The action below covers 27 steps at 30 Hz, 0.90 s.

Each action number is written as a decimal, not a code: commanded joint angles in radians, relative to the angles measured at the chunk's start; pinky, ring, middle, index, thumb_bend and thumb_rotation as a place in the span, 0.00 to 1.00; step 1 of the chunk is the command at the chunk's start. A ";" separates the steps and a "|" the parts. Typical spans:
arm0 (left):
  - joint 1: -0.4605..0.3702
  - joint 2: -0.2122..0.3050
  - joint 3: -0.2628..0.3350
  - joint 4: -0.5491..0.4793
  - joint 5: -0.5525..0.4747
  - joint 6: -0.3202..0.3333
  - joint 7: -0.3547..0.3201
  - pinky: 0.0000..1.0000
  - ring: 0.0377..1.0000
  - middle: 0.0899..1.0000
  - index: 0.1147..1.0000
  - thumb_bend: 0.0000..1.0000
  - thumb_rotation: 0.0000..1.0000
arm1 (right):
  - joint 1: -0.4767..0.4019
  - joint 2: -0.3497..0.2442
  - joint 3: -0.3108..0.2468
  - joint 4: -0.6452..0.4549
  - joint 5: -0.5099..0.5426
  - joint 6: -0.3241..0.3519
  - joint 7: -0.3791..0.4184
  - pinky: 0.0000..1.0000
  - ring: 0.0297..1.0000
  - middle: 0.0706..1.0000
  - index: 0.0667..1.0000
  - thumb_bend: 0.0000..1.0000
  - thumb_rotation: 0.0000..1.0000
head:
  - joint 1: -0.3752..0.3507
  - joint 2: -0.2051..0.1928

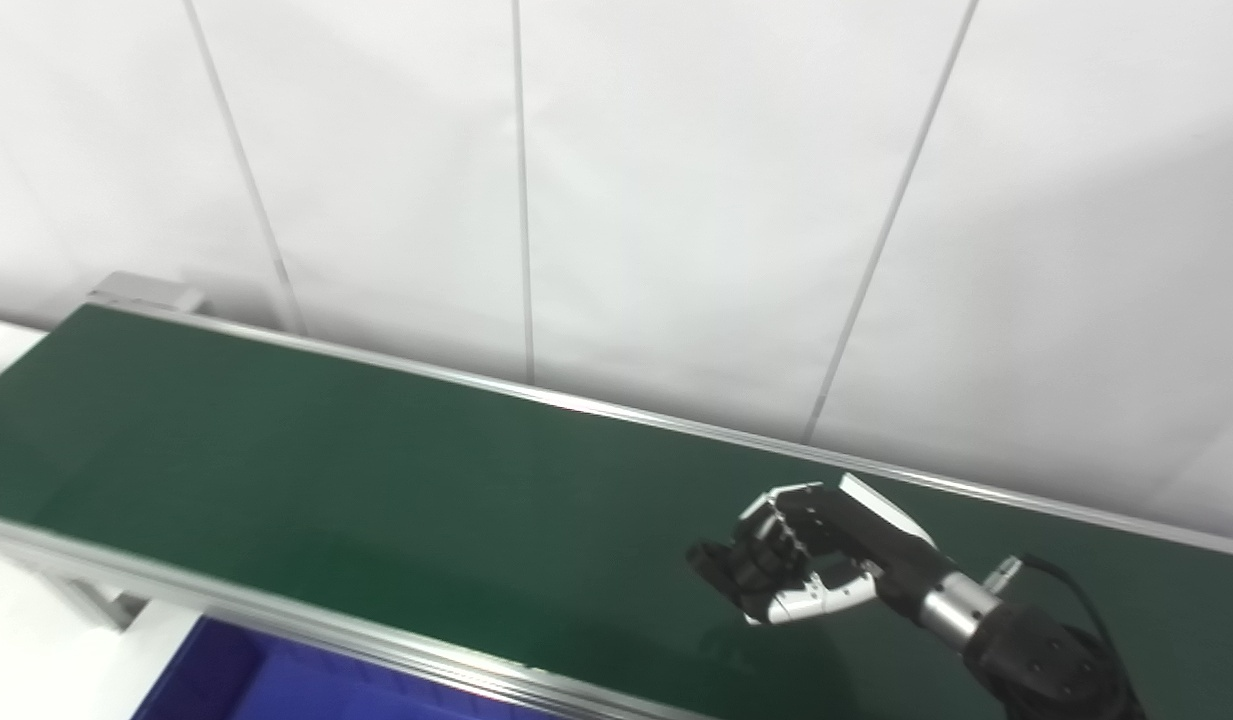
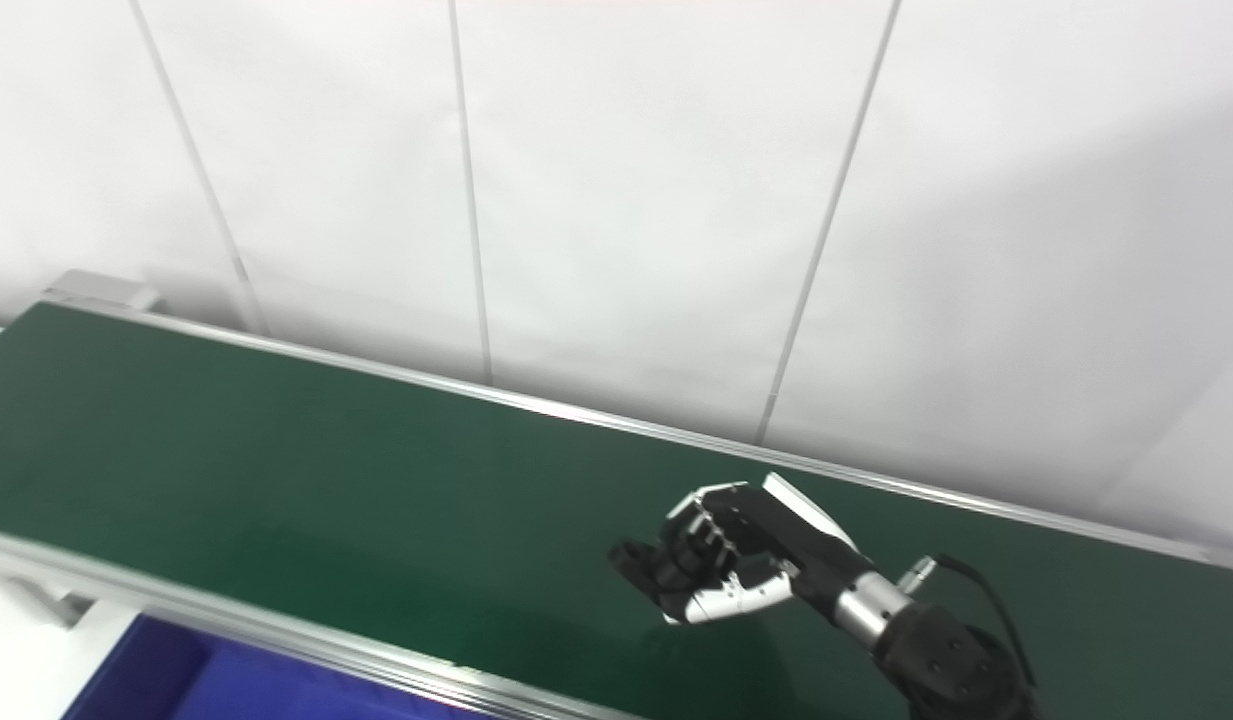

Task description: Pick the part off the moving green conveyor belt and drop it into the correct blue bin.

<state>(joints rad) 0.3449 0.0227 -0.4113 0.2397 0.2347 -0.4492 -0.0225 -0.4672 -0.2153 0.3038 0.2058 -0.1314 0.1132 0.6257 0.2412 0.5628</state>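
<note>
The green conveyor belt (image 1: 376, 470) runs from the upper left to the lower right. No part shows on its bare surface. My right hand (image 1: 791, 560) is low over the belt's right part, and it also shows in the right eye view (image 2: 716, 565). Its fingers are curled in toward the thumb. The curled fingers hide whatever may be between them, so I cannot tell if it holds a part. A blue bin (image 1: 276, 675) lies below the belt's near edge at the bottom left. My left hand is out of view.
A silver rail (image 1: 276, 615) borders the belt's near edge, and another borders the far edge (image 1: 616, 408). A white panelled wall (image 1: 616, 200) stands right behind the belt. A black cable (image 1: 1066, 580) loops off my right wrist.
</note>
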 commanded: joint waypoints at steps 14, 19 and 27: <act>0.084 0.056 0.042 -0.088 -0.084 -0.018 -0.063 1.00 1.00 0.98 0.99 1.00 1.00 | 0.142 0.033 -0.128 -0.189 0.215 0.141 -0.070 0.27 0.34 0.42 0.52 0.51 0.00 | -0.286 0.072; 0.100 0.073 0.052 -0.122 -0.091 -0.017 -0.072 1.00 1.00 0.98 1.00 1.00 1.00 | 0.204 0.023 -0.151 -0.252 0.236 0.153 -0.101 0.25 0.33 0.42 0.52 0.51 0.00 | -0.348 0.112; 0.134 0.099 0.070 -0.208 -0.125 0.025 -0.102 1.00 1.00 0.99 1.00 1.00 1.00 | 0.331 -0.017 -0.199 -0.430 0.267 0.235 -0.152 0.23 0.33 0.42 0.52 0.51 0.00 | -0.383 0.170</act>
<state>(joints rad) 0.4712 0.1178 -0.3441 0.0664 0.1178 -0.4163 -0.1164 -0.1352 -0.2232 0.1176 -0.1729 0.1127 0.3408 0.4885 -0.1411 0.7270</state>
